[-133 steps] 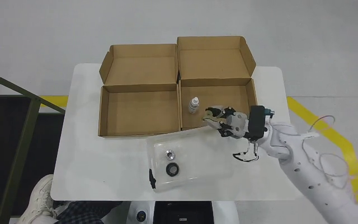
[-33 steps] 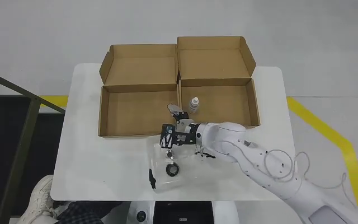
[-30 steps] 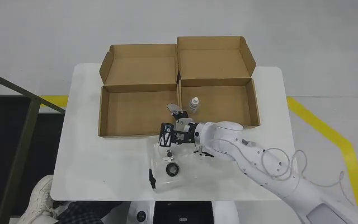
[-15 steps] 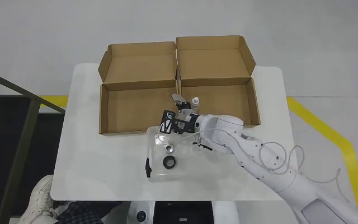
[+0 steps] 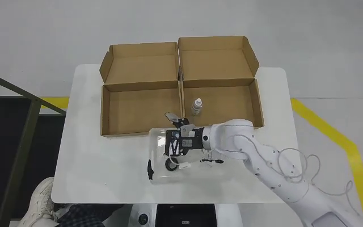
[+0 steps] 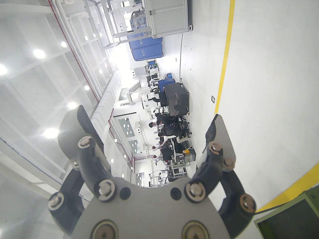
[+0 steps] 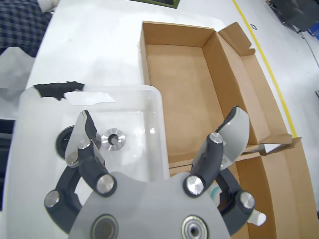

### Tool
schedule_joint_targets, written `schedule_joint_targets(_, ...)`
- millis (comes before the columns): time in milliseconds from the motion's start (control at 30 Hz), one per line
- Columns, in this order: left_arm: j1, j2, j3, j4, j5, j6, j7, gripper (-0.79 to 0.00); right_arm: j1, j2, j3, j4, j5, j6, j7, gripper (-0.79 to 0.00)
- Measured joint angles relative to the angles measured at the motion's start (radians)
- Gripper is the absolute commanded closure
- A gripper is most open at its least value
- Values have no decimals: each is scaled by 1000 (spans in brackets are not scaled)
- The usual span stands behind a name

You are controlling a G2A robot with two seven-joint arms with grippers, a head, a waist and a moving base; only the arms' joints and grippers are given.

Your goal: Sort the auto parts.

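A clear plastic bin (image 5: 218,170) sits on the white table in front of two open cardboard boxes. In it lie a silver metal part (image 7: 114,139) and a black ring (image 5: 169,165), the ring (image 7: 61,143) partly behind one finger. My right gripper (image 5: 172,139) hangs open over the bin's left end. One finger (image 7: 86,125) is beside the silver part and the other is over the left box's near corner; the right gripper (image 7: 162,128) holds nothing. A small white bottle (image 5: 196,106) stands in the right box (image 5: 229,102). My left gripper (image 6: 149,130) is open and empty, facing the room.
The left box (image 5: 139,110) is empty, its lid folded back like that of the right box. A scrap of black tape (image 5: 150,169) sticks to the bin's left rim. Bare table (image 5: 85,147) lies left of the bin and right of the right box.
The right arm has swung from the right box across to the bin and come down over its left end. The bin has slid slightly toward the boxes.
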Motion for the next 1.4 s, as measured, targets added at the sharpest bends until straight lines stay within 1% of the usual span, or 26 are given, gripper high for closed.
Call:
schedule_joint_targets(133, 0, 0, 0, 0, 0, 0, 0, -785, -25, 13, 27, -23, 88, -92, 46, -785)
schedule_joint_targets(333, 0, 0, 0, 0, 0, 0, 0, -785, -71, 32, 62, -70, 108, -136, 102, -785)
schedule_joint_targets(467, 0, 0, 0, 0, 0, 0, 0, -785, -108, 43, 79, -79, 87, -142, 121, -785)
schedule_joint_targets(633, 0, 0, 0, 0, 0, 0, 0, -785, -161, 56, 99, -90, 35, -129, 116, -785)
schedule_joint_targets(900, 0, 0, 0, 0, 0, 0, 0, -785, -207, 65, 111, -80, -67, -95, 72, -785)
schedule_joint_targets(1133, 0, 0, 0, 0, 0, 0, 0, -785, -213, 64, 97, -33, -148, -87, 7, -723)
schedule_joint_targets(1233, 0, 0, 0, 0, 0, 0, 0, -785, -214, 63, 89, -24, -164, -94, -10, -662)
schedule_joint_targets(1400, 0, 0, 0, 0, 0, 0, 0, -785, -214, 61, 75, -19, -181, -98, -20, -625)
